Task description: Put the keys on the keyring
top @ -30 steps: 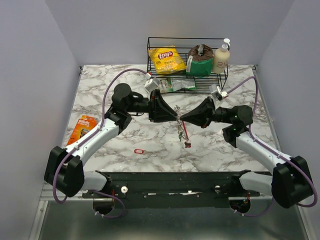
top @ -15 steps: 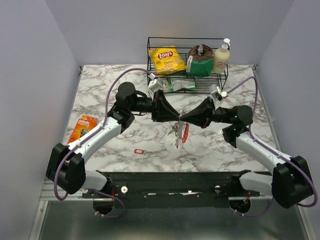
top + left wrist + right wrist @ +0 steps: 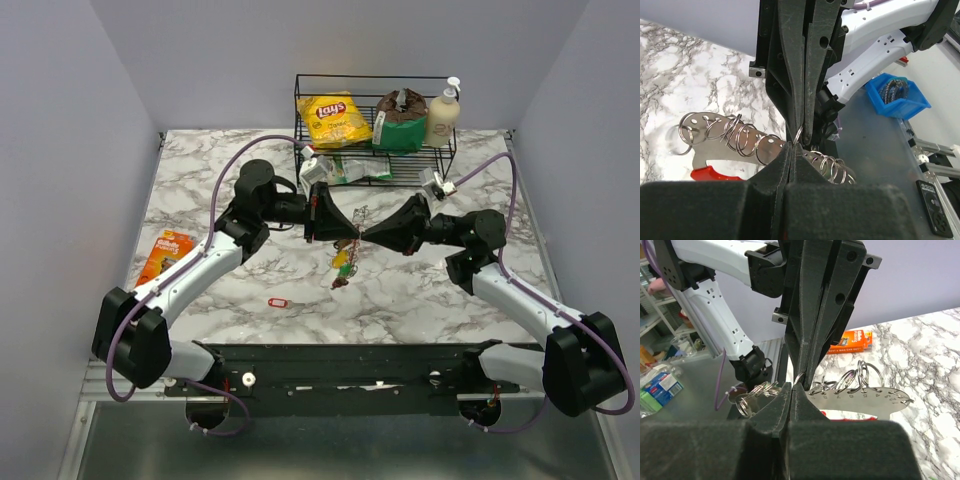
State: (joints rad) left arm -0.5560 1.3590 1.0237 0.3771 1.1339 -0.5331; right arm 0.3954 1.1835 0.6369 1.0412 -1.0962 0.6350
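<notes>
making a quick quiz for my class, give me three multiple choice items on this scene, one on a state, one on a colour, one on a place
1. How do the left tool and the right tool stand?
A both open
B both shut, tip to tip on the keyring
C one open, one shut

2. What colour is the chip bag in the rack?
A blue
B yellow
C green

3. Where is the lone red tag?
A in the rack
B in the left tool
C on the table

Answers:
1 B, as both wrist views show closed fingers meeting at the thin ring.
2 B, as the bag is plainly yellow in the top view.
3 C, as it lies on the marble, apart from both tools.
</notes>
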